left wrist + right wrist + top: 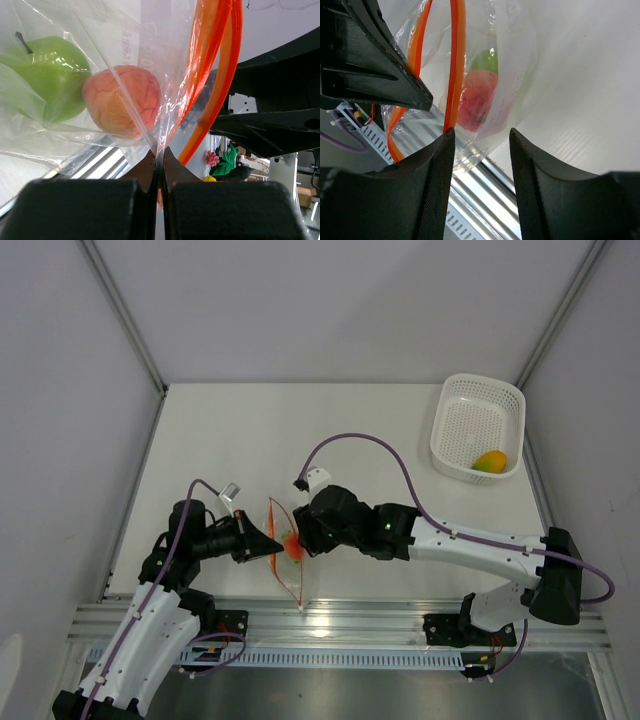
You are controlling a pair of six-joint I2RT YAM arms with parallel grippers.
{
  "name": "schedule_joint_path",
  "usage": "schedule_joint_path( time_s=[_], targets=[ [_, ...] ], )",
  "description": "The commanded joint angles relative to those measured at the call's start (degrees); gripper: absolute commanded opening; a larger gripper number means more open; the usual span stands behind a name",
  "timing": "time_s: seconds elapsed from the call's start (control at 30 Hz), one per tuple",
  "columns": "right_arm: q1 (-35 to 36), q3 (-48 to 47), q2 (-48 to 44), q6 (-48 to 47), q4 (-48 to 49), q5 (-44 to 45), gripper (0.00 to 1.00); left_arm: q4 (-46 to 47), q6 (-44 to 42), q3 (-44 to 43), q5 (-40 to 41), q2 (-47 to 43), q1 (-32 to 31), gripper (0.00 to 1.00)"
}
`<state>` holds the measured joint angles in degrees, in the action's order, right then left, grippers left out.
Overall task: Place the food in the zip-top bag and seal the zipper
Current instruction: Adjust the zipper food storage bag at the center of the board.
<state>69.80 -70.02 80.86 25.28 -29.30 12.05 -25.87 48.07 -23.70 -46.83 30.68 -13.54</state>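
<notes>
At the mouth of the zip-top bag (516, 65), film is clamped by the left gripper (159, 159); the spread, apparently empty right gripper (481, 136) should close on the bag's free edge by the zipper (456, 60).

You have 1 white basket (468, 412) at the far right of the white table (250, 430). Along the near edge you see a metal rail (380, 620) running left to right.
</notes>
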Motion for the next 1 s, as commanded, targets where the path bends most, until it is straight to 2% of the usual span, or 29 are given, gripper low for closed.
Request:
schedule_joint_path(
  time_s=[0.0,0.37,0.73,0.97],
  targets=[
    [0.69,0.58,1.75,1.97,3.28,-2.21,0.49,1.00,1.06,-1.87,-1.51,-0.71,-0.26,0.01],
    [3.15,1.64,-0.88,2.50,3.45,0.51,0.50,0.99,1.14,-1.61,-1.60,-1.23,-0.26,0.01],
    [11.23,7.61,-4.22,5.39,6.89,5.26,0.52,0.99,0.79,-0.91,-1.95,-1.41,-0.26,0.01],
    [11.24,8.06,-2.29,6.98,7.07,7.02,0.48,1.26,1.06,-0.47,-2.21,-1.85,-0.35,0.01]
  ],
)
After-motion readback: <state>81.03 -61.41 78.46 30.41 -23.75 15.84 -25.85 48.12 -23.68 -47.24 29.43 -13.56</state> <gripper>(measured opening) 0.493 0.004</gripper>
